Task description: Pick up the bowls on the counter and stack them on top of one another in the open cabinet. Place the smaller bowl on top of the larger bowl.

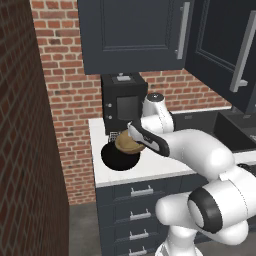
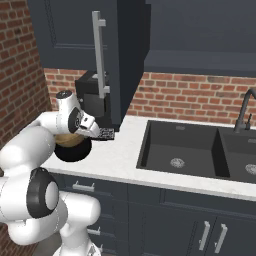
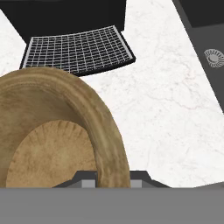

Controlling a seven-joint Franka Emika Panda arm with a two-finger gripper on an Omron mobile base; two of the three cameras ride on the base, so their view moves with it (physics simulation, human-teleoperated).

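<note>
Smaller bowl above larger bowl on the counter, sink to their right

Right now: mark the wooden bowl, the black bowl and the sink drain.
wooden bowl (image 3: 105, 127), hand view, on its rim
black bowl (image 1: 114, 159), left base view, on its dark side below the wooden bowl
sink drain (image 2: 177, 162), right base view, centre of the strainer

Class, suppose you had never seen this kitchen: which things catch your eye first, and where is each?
The big white arm bends across the foreground, its claw shut on the rim of the tan wooden bowl. That bowl sits above the glossy black bowl on the white counter, near the brick corner. To the right, a dark double sink is sunk into the counter.
</note>
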